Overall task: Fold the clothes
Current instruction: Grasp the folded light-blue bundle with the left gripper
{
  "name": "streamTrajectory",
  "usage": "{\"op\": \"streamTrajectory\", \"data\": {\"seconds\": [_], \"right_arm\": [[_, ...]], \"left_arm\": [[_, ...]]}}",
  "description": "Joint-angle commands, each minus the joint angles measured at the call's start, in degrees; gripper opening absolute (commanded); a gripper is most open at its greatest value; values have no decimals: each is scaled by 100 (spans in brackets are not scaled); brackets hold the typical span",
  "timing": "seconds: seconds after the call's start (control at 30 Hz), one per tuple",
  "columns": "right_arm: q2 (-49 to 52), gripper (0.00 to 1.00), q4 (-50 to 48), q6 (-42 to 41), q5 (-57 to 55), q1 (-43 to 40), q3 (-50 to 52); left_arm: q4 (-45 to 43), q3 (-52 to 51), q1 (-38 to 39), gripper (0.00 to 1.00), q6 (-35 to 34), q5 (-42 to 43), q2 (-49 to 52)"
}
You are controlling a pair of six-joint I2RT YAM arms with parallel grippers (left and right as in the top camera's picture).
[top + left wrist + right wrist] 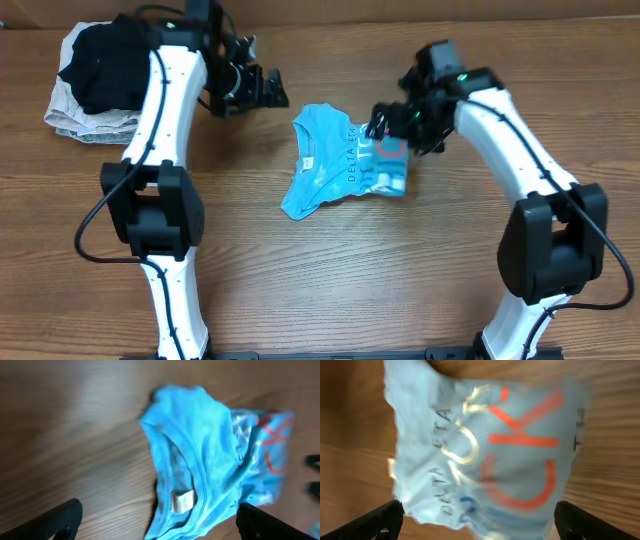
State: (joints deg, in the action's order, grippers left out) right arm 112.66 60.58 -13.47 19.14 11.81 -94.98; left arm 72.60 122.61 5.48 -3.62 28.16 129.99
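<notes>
In the middle of the overhead frame, the light blue T-shirt (340, 165) lies crumpled on the wooden worktop (350, 280). The right end effector (380, 125) is over its upper right edge, spread wide and empty. The left end effector (268, 90), also wide and empty, is up-left of the shirt, apart from it. In the upper left corner, a black garment (105, 55) lies on a beige cloth (75, 125).

The sky-blue T-shirt (210, 435) lies rumpled on the wooden table (65, 425), its collar (197, 475) facing up with a white label (182, 501) showing inside. Blurred red lettering (272, 440) marks its right part. The left gripper (159, 507) stands wide open, with dark fingers (60, 520) at either lower corner and the shirt's near edge between them.
</notes>
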Motion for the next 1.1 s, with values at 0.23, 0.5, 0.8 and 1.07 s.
{"op": "streamTrajectory", "data": {"seconds": [0.23, 0.5, 0.8, 1.07], "right_arm": [[-166, 100, 374, -24, 7, -848, -448], [-166, 100, 566, -20, 0, -1029, -448], [-166, 100, 555, -20, -85, -1029, -446], [-166, 100, 575, -20, -151, -1029, -446]], "left_arm": [[-1073, -1158, 1126, 100, -1106, 459, 9], [-1178, -1263, 1480, 100, -1899, -428, 9], [-787, -1314, 1563, 100, -1891, -1482, 9], [-1303, -1663, 1832, 100, -1897, -1443, 11]]}}
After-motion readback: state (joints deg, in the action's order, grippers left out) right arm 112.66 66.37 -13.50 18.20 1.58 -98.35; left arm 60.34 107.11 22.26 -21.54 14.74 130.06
